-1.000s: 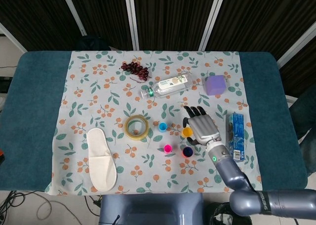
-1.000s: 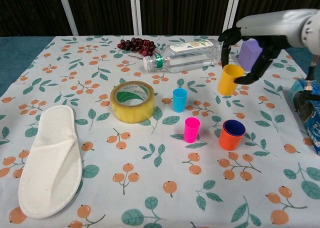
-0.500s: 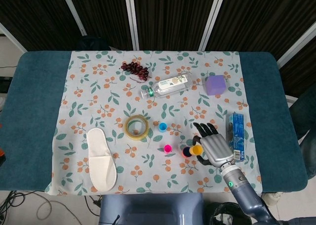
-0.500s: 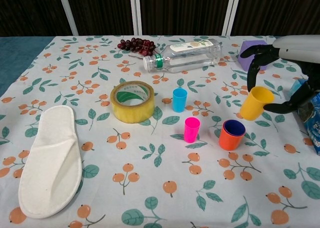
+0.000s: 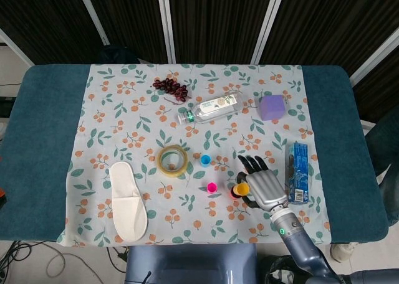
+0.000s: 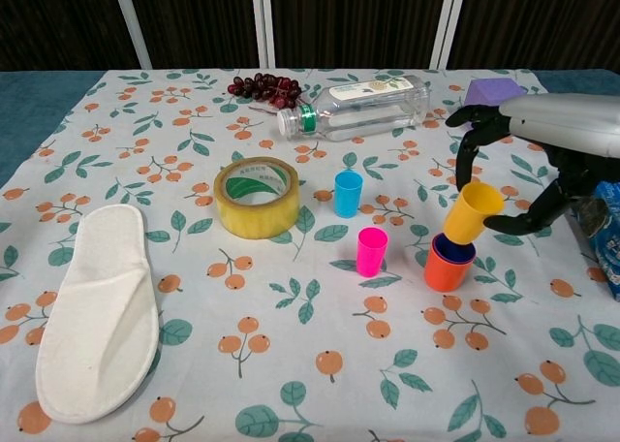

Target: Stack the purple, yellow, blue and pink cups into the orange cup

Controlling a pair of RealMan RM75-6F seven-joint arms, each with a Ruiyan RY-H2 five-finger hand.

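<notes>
The counter is covered in teal fabric, with a white cloth printed in orange fruit and green leaves spread across its middle; behind it hang dark panels split by pale strips.

Farthest to the left of the right hand a white slipper lies flat, sole down. Nearer, a roll of yellow tape lies on its side face, hole up. Beyond that and away from the hand, a bunch of dark grapes sits beside a clear water bottle lying on its side with its cap end toward the grapes.

Just left of the hand the blue cup stands upright, mouth up, and the pink cup stands nearer the robot, a little apart from it.

Directly under the hand the orange cup stands upright with the purple cup nested inside, only its dark rim showing. The hand holds the yellow cup between thumb and fingers, tilted, its base at the mouth of the nested pair; whether it touches them cannot be told. The other fingers are spread.

Beyond the hand sits a lilac box; to the right of the hand lies a blue carton.

The left hand shows only in part, at the left edge of the head view.
</notes>
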